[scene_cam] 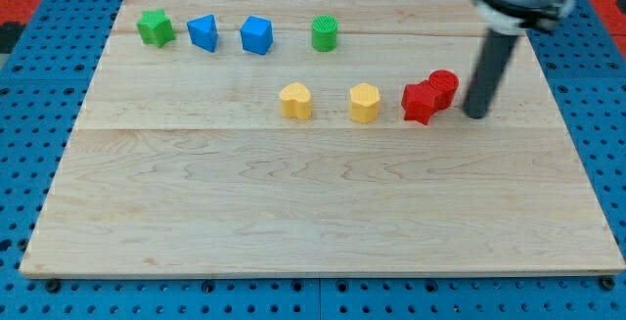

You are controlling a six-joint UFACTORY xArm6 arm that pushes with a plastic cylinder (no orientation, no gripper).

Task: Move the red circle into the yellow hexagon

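The red circle (445, 87) is a short red cylinder right of the board's centre. It touches a red star-like block (421, 103) on its lower left. The yellow hexagon (365, 103) stands a little left of the red star block, with a small gap between them. My tip (476, 114) rests on the board just right of the red circle, close to it but apart from it. The dark rod rises from there to the view's top right.
A yellow heart-shaped block (295, 101) sits left of the hexagon. Along the view's top stand a green star (155, 27), a blue triangle-like block (203, 32), a blue cube-like block (256, 35) and a green cylinder (325, 33). The wooden board (293, 212) lies on a blue pegboard.
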